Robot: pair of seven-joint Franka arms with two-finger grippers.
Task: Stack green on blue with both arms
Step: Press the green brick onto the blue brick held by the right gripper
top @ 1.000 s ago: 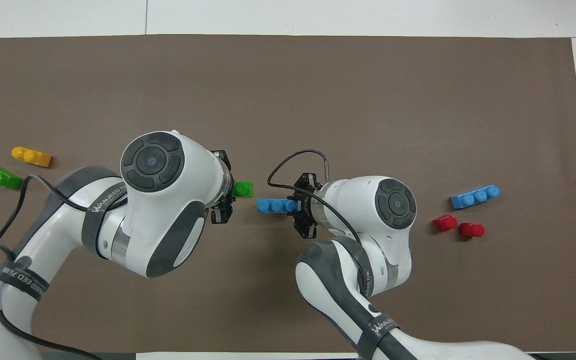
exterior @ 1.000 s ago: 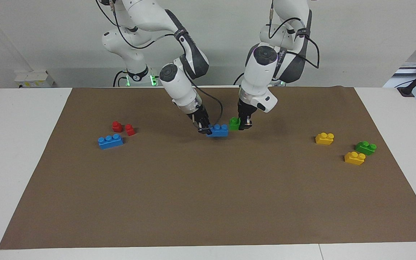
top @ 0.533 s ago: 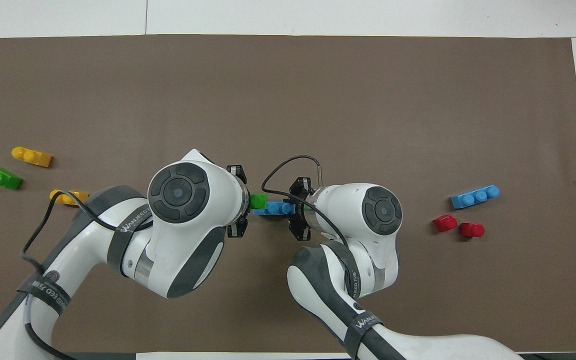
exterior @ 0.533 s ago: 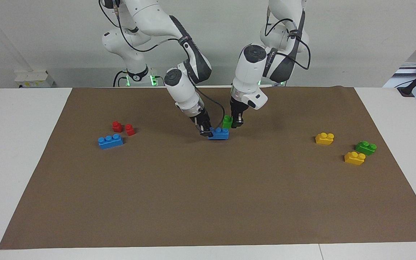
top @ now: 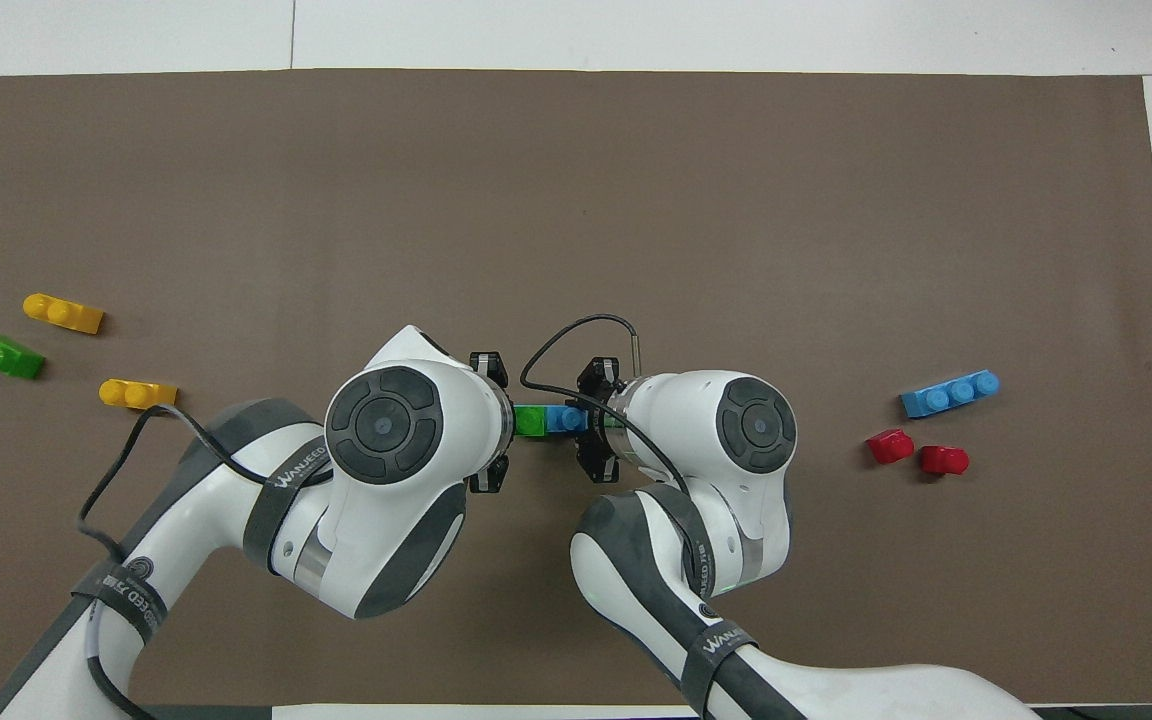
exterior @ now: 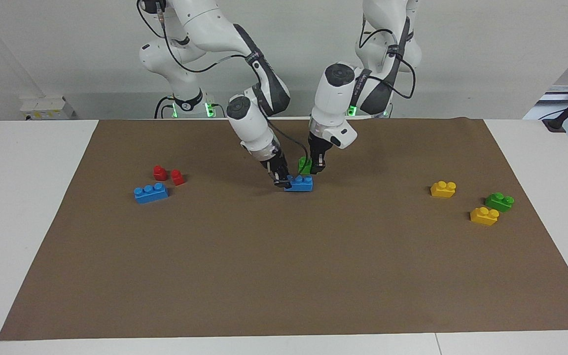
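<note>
My right gripper [exterior: 282, 181] is shut on one end of a light blue three-stud brick [exterior: 300, 183], held low over the middle of the brown mat [exterior: 284, 276]. My left gripper [exterior: 314, 168] is shut on a small green brick [exterior: 305, 164]. In the overhead view the green brick [top: 532, 420] covers the free end of the blue brick [top: 566, 418]. The facing view does not show whether the two bricks touch. Both wrists lean in toward each other and hide most of the fingers from above.
A second blue brick [exterior: 151, 192] and two red bricks [exterior: 159, 172] [exterior: 178, 177] lie toward the right arm's end. Two yellow bricks [exterior: 443, 189] [exterior: 484, 216] and another green brick [exterior: 499, 201] lie toward the left arm's end.
My left gripper has closed in on the right one. The green brick, apart from the blue one a second ago, now overlaps its free end. The blue brick has sunk slightly.
</note>
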